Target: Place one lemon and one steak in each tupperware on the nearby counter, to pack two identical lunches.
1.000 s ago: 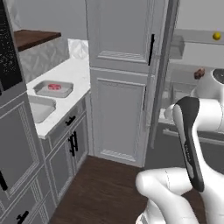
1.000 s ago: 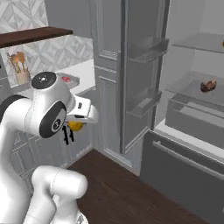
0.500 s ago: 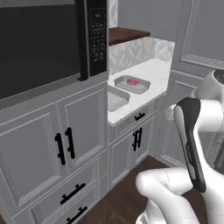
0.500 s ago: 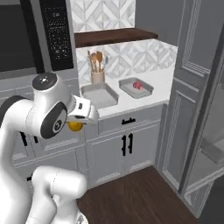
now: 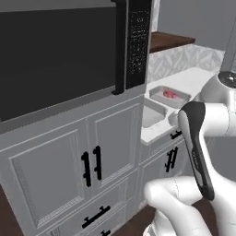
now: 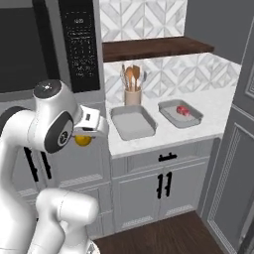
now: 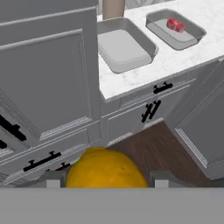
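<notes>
One lemon (image 7: 105, 168) sits pinched between the finger tips of the gripper (image 6: 83, 140), jaws pressed against its sides; you see it as a yellow round low in the hand view and tucked under the hand in the right base view. Expect it to be light, firm and rounded with a waxy skin, so it may roll or slip; the grip across its widest middle looks right to me. Both tupperware (image 6: 132, 122) (image 6: 179, 112) rest side by side on the counter (image 6: 214, 107), well apart from the gripper. The far one carries a steak (image 6: 183, 110); the near one looks bare. Your arm is folded close to the body, elbow high, hand held at chest height and angled down toward the counter's front edge.
</notes>
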Robot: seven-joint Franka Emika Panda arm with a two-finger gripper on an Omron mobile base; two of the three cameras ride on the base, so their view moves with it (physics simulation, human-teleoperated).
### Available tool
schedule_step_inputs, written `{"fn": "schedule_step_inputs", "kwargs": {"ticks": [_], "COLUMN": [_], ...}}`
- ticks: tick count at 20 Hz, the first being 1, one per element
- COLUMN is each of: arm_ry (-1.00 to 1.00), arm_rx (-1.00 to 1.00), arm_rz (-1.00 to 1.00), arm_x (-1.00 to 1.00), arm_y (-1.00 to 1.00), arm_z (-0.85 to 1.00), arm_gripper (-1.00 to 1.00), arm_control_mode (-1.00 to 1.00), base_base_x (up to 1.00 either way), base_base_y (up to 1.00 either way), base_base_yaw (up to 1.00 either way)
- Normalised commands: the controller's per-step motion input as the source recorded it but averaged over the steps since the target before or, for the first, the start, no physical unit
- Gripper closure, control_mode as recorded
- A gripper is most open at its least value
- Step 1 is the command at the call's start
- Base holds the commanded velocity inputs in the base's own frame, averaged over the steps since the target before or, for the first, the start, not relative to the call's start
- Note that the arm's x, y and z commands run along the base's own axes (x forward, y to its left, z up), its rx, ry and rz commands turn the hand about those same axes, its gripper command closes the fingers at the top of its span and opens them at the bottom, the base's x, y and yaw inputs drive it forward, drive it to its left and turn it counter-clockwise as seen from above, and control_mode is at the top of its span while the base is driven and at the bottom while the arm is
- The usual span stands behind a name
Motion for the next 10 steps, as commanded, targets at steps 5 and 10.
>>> {"fn": "schedule_step_inputs", "kwargs": {"ticks": [5, 10], "arm_ry": [0.00, 0.00], "arm_rx": [0.00, 0.00], "arm_rz": [0.00, 0.00], "arm_x": [0.00, 0.00], "arm_y": [0.00, 0.00], "arm_z": [0.00, 0.00], "arm_gripper": [1.00, 1.00], "arm_control_mode": [1.00, 1.00], "base_base_x": [0.89, 0.98], "base_base_y": [-0.33, -0.05], "base_base_yaw": [0.02, 0.03]}}
